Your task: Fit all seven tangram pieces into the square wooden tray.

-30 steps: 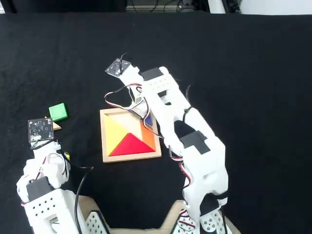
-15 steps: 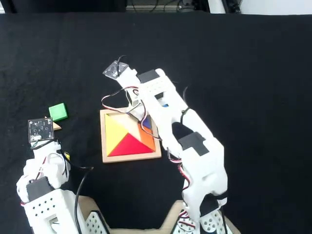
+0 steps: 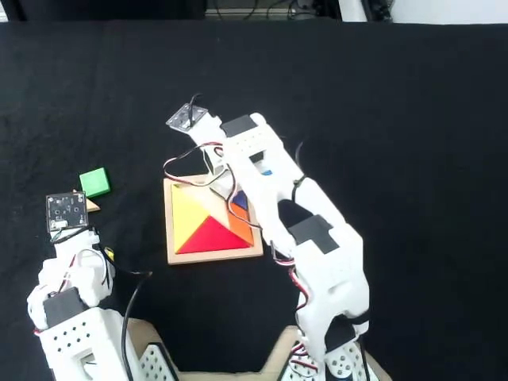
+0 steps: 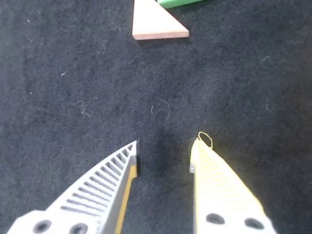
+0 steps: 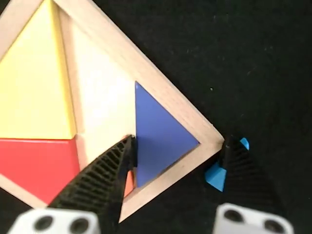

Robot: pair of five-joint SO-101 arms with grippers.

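From above, the right arm [image 3: 262, 171] is leaning over the far right corner of the wooden tray [image 3: 169, 226], which is holding a yellow triangle [image 3: 189, 213] and a red triangle [image 3: 213, 236]. The green square [image 3: 95, 182] is lying well to its left.

At the left wrist, the left gripper [image 4: 163, 146] is hanging partly open over black cloth [image 4: 73, 87], with a pale triangle [image 4: 156, 22] ahead.

At the right wrist, the right gripper [image 5: 178, 146] is spreading wide across the tray's corner. One finger is at the blue triangle [image 5: 161, 131] inside, the other outside the rim.

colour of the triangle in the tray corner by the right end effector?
Blue. The triangle shows best in the right wrist view, in the tray corner.
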